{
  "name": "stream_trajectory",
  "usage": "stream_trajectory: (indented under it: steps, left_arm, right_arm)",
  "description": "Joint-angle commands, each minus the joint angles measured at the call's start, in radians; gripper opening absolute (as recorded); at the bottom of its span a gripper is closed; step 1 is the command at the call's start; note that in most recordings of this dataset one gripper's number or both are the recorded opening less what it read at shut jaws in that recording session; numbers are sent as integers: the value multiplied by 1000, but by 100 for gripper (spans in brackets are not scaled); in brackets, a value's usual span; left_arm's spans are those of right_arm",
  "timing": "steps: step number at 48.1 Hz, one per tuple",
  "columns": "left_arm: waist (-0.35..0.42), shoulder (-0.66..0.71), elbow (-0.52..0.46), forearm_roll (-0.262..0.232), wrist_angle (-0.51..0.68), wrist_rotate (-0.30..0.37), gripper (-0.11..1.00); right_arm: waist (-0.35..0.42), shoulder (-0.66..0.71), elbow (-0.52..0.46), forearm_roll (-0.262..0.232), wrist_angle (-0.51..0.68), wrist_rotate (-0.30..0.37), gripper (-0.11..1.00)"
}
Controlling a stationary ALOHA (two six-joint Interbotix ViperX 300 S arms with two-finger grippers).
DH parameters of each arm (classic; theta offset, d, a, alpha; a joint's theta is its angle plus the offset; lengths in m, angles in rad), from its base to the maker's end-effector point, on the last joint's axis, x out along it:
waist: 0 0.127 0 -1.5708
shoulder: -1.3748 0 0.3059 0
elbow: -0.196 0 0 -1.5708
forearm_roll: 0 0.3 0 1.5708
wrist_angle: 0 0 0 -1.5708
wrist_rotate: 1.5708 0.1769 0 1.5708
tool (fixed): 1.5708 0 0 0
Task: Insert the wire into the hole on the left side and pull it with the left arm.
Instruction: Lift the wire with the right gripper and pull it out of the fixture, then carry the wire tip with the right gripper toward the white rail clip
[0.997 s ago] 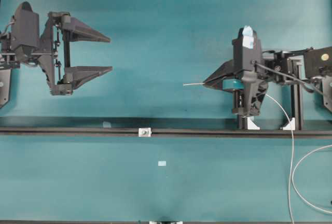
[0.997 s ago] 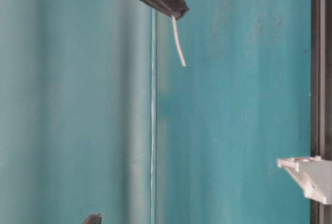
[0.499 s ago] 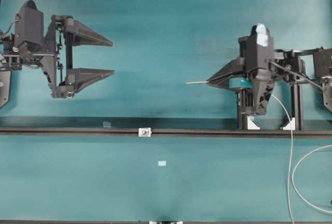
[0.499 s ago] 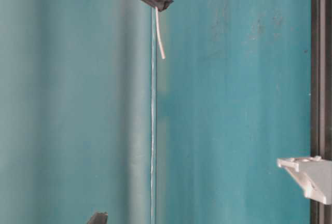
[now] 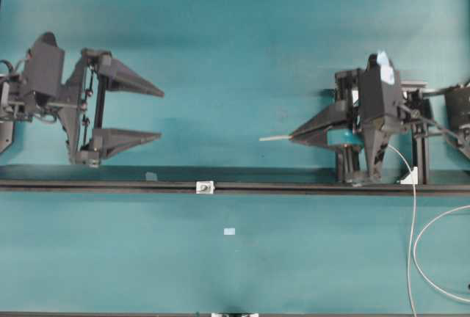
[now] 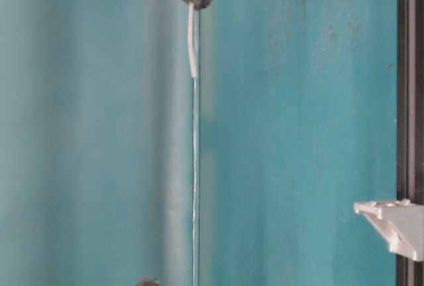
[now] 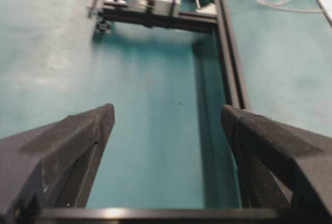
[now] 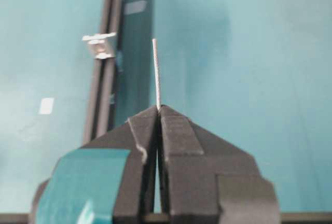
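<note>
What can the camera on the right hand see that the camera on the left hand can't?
Only the right wrist view shows the right gripper shut on the wire up close, plus the little block with the hole and a pale tape scrap. Only the left wrist view shows the left gripper, open with nothing between its fingers. Both show the black rail and teal table.

One camera looks straight down on my desk (image 5: 235, 38); each wrist camera looks forward, close along its tool; both share the rail (image 5: 294, 187).
</note>
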State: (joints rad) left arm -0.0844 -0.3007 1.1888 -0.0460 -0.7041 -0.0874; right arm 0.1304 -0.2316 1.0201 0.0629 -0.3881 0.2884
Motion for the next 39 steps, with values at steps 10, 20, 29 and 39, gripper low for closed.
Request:
stream_trajectory:
  steps: [10, 20, 29, 39]
  left_arm:
    - [-74, 41, 49, -6, -126, -3, 58]
    - [-135, 78, 72, -15, -189, -5, 58]
    - [-172, 164, 44, -15, -199, -8, 58]
    - [-198, 261, 17, -15, -253, -25, 58]
  right_arm:
    - [58, 81, -23, 52, -87, -41, 3]
    - [140, 160, -38, 219, -178, -176, 3]
    - [253, 245, -75, 512, -296, -380, 3]
    - [353, 316, -133, 756, -341, -540, 3]
